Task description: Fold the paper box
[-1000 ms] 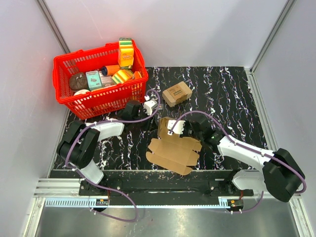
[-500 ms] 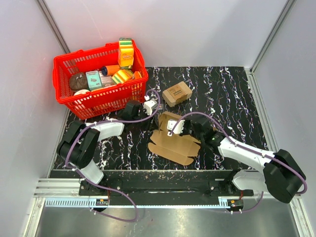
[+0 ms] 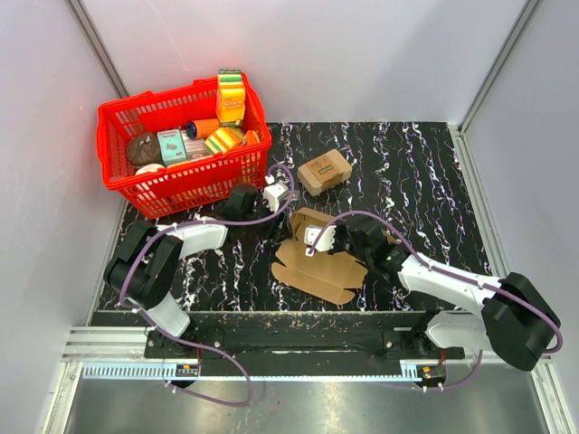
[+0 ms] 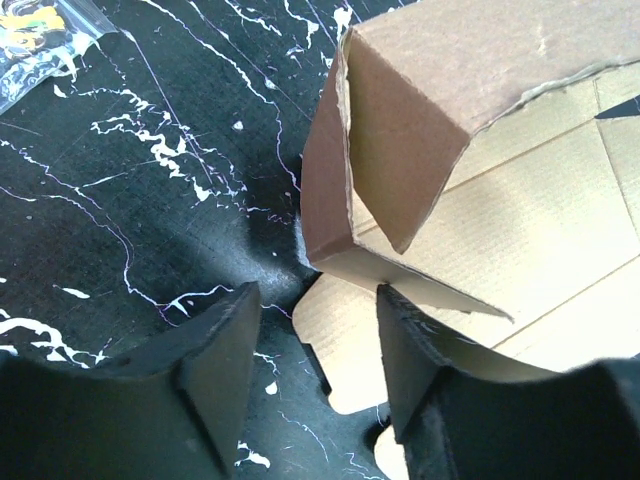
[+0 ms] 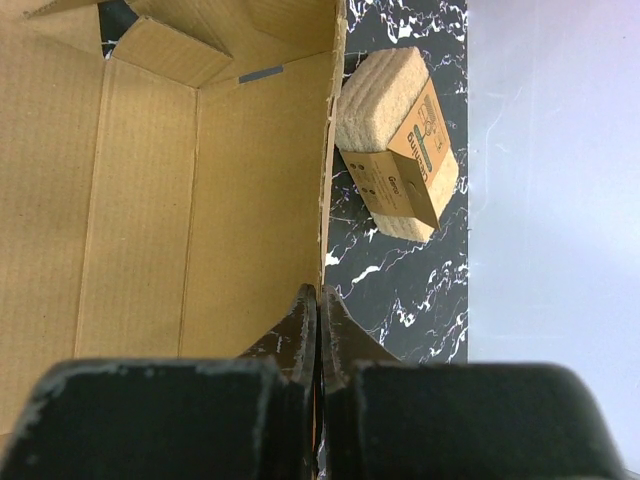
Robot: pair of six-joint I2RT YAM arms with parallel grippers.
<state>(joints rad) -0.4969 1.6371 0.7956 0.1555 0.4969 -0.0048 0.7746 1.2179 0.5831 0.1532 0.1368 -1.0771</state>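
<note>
Fig. Top, L-wrist and R-wrist views, paper-box folding. The paper box (image 3: pixel 312 271), a plain brown corrugated die-cut sheet, lay partly folded near the middle of the black marbled table (image 3: pixel 425 172), its flat panel toward the arm bases and a raised wall and flap at the far side. The left gripper (image 4: pixel 317 295) stood about half open and held nothing; its fingers (image 4: pixel 215 375) flanked a strip of bare table and the edge of a flat tab, with the box's raised corner just beyond the fingertips, the R-hand finger overlapping the flat panel. The right gripper (image 5: pixel 320 295) had its jaws pressed together on the thin upright edge of one box wall, which ran straight into the seam between the fingertips (inner face of the box to the left of it, table to the right). Unprinted cardboard, no writing on the box. Just beside that wall, apart from it, sat a small stack of tan scrub pads in a cardboard sleeve (image 5: pixel 395 170) with dark green print on top; the letters were too blurred to read. A red basket (image 3: pixel 181 185) of packaged goods stood at the far left, labels too small to read. A clear bag (image 4: pixel 35 25) with yellow and pale stringy items inside lay at the top-left corner of the L-wrist view.
</note>
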